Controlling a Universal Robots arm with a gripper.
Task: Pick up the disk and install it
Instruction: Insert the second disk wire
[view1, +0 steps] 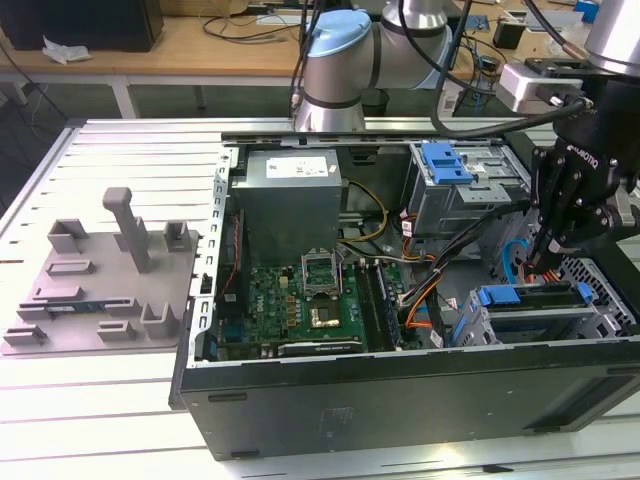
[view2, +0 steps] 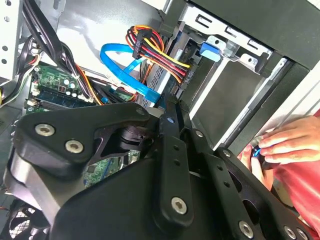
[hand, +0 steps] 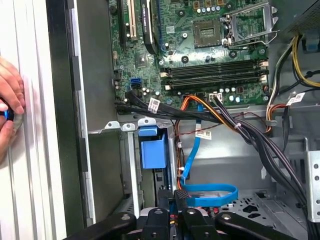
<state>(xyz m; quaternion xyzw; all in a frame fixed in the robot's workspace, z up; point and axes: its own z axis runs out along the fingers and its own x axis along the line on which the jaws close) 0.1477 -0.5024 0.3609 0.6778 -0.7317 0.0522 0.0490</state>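
claw (view1: 548, 262) hanging inside open PC case (view1: 400, 390) | nearly shut | blue-framed disk (view1: 535, 300) sitting in cage just below | hand (view2: 285, 145) resting nearby

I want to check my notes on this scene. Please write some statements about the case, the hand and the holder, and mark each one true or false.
1. The case lies open, and its motherboard is showing. True.
2. The hand hangs over the grey holder. False: it reaches into the case at the exterior view's right. The holder sits on the table, at the exterior view's left of the case.
3. A person's hand rests outside the case wall in both wrist views. True.
4. The flat cable looped inside the case is green. False: it is blue.
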